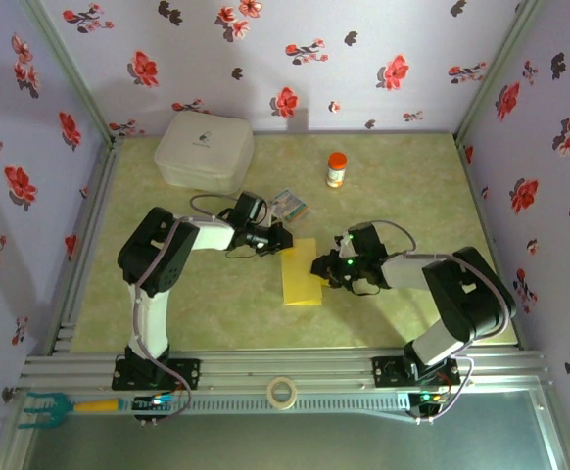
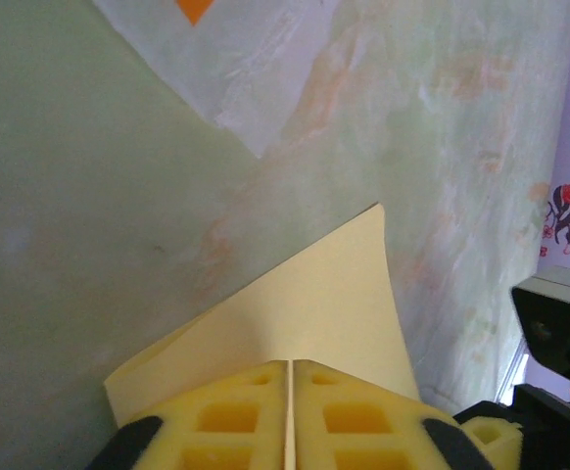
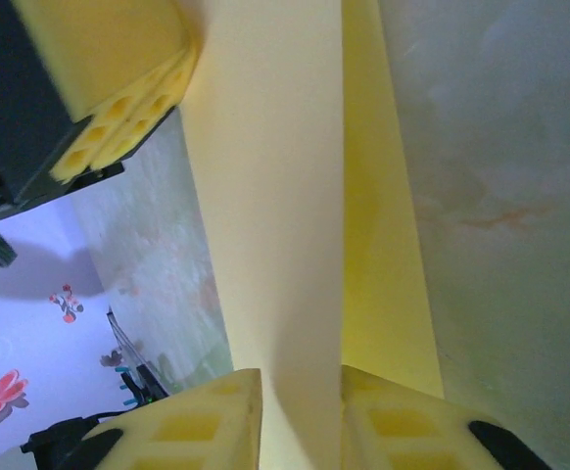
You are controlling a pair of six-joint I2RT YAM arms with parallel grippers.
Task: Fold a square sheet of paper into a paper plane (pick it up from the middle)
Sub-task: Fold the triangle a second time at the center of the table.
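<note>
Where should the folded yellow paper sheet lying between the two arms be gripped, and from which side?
Probably its right long edge, coming in low from the right. The folded yellow paper sheet lies nearly flat on the green table, so its middle gives nothing to pinch, but at that edge a layer seems lifted.

Folded yellow paper (image 3: pixel 275 245) runs between the right gripper (image 3: pixel 300 397) fingers.

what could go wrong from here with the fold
1. The left gripper pinches the sheet near one edge; the thin paper could slip or tear if pulled.
2. The right gripper has its jaws straddling a raised flap; closing there may crease it off line.
</note>
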